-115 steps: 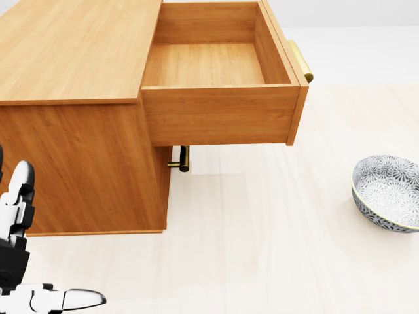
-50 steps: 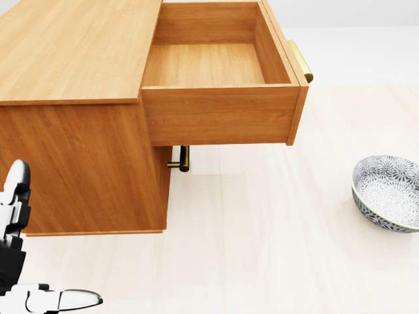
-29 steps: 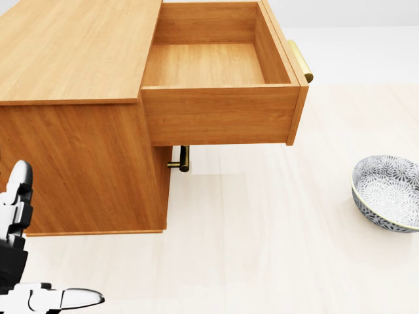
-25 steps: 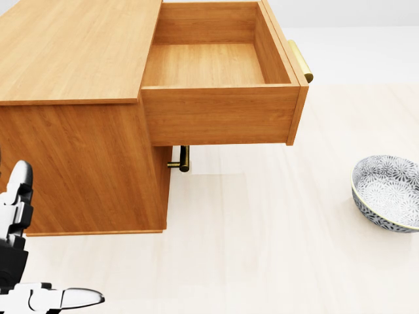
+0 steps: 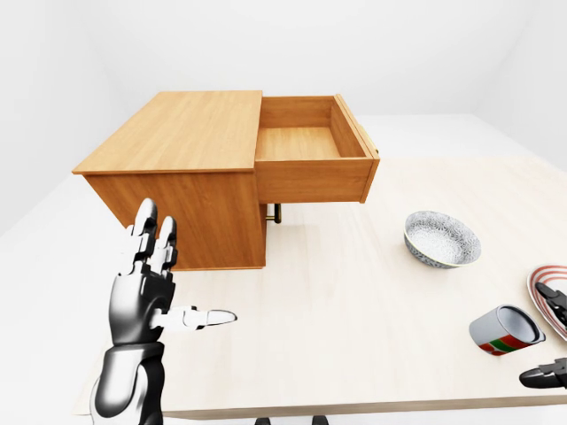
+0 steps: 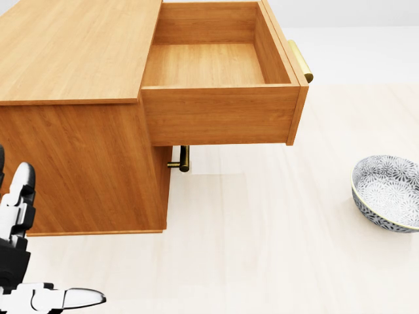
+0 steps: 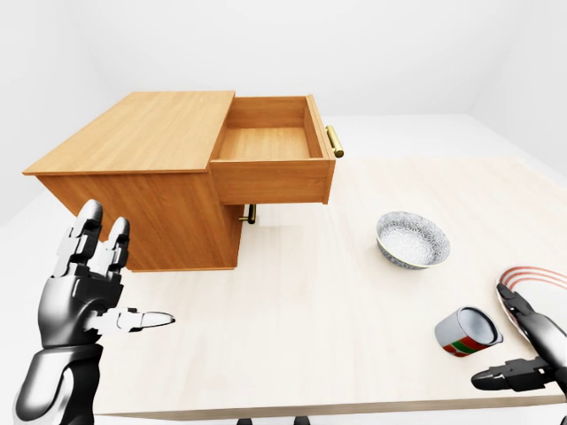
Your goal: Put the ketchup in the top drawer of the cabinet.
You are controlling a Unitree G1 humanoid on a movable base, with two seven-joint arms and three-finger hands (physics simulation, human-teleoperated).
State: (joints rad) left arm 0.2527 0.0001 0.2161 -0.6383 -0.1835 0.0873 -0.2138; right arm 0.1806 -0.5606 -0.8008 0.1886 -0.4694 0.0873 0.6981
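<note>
We saw a pale wooden counter (image 5: 354, 301) carrying everything, and on its left part, in the eye views, a large honey-coloured wooden cabinet (image 5: 182, 168). Its top drawer (image 5: 310, 150) stood pulled out toward the right, with only bare wood showing inside and a brass handle (image 7: 334, 142) on its outer face. A second brass handle (image 6: 182, 159) showed beneath it in the head view.

Right of the cabinet, well apart from it, sat a round patterned grey-and-white bowl (image 5: 442, 238). Lower right in the eye views lay a small cylindrical container with a red-and-green label (image 7: 467, 331), standing upright with its open mouth up; we could not tell whether it was the ketchup. At the right edge a red-ringed plate (image 5: 549, 292) was partly cut off.

Our left hand (image 5: 155, 283) was held upright at the lower left, below the cabinet's side, fingers close together and thumb pointing right, holding nothing, and far across the counter from the labelled container. Our right hand (image 7: 527, 350) showed only as dark fingers at the lower right corner, just beside that container without touching it; they appeared spread, around nothing.
</note>
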